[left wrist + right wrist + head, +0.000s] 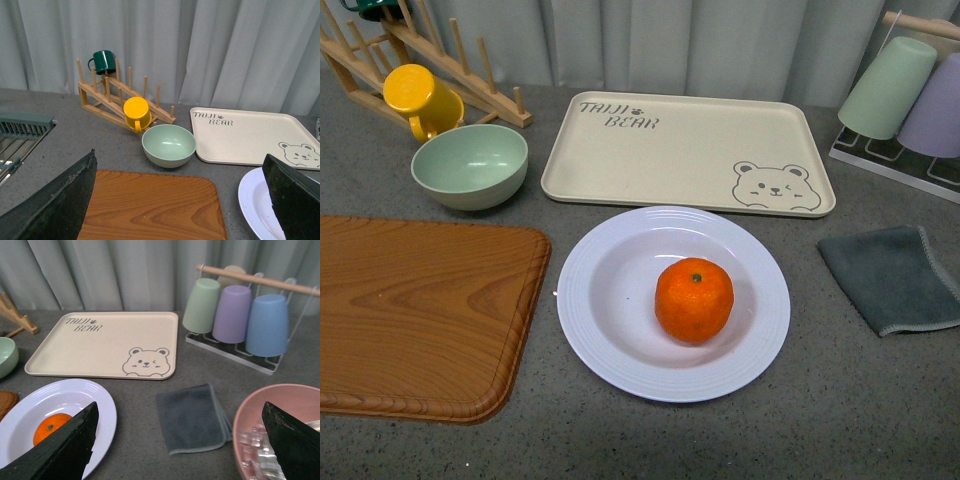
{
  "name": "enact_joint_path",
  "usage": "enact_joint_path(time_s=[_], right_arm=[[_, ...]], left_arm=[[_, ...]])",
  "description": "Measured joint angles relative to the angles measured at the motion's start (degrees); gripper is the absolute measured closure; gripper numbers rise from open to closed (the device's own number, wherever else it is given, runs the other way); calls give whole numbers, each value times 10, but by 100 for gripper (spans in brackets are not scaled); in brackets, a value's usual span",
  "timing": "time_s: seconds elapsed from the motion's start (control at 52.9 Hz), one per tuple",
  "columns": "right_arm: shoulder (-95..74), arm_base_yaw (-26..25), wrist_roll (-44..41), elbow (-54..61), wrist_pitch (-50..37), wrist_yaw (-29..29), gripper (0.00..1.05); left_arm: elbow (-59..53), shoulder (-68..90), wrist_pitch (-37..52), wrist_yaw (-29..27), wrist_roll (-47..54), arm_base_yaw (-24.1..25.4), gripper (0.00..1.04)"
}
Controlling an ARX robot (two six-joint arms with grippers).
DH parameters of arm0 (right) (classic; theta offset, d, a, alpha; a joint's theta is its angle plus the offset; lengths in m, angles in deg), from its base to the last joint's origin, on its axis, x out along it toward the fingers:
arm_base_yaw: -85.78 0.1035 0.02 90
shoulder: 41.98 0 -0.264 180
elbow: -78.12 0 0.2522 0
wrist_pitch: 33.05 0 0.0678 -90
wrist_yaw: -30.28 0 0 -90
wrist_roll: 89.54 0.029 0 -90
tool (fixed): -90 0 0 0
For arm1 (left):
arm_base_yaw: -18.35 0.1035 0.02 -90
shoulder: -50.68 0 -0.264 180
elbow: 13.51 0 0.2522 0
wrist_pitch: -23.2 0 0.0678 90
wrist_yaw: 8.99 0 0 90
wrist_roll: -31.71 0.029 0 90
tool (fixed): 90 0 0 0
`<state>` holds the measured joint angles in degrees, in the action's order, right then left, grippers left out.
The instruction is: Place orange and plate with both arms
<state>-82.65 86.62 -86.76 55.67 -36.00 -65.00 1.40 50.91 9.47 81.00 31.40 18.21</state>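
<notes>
The orange (694,300) sits inside the white-lavender plate (600,330) on the grey counter, just in front of the beige bear tray (690,150). Neither arm shows in the front view. In the left wrist view my left gripper (180,200) is open above the wooden board (155,207), with the plate's rim (252,200) by one finger. In the right wrist view my right gripper (180,445) is open over the grey cloth (192,417); the plate (75,395) and orange (49,432) lie partly behind one finger.
A pale green bowl (470,165), yellow mug (418,98) and wooden rack (430,55) stand back left. Upturned cups on a rack (905,100) are back right. A pink bowl holding clear pieces (280,435) lies near the right gripper.
</notes>
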Motion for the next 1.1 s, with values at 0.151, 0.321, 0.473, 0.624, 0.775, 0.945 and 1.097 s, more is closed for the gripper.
enact_joint_path(time_s=[0.151,0.321,0.473,0.624,0.775,0.945,1.097], right_arm=[[-254,4,61,-70,-83,-66,9],[-472,10,141,-147,-106,-138,9],[-606,14,224,-208,-115,-205,9],[-696,22,301,-258,-122,-249,9],[-762,33,358,-293,-143,-283,9],[-802,48,394,-317,-154,-301,9],[-835,52,417,-340,-159,-313,9]], left_arm=[[0,0,0,0,0,0,6],[0,0,0,0,0,0,6],[0,0,0,0,0,0,6],[0,0,0,0,0,0,6],[0,0,0,0,0,0,6],[0,0,0,0,0,0,6],[0,0,0,0,0,0,6]])
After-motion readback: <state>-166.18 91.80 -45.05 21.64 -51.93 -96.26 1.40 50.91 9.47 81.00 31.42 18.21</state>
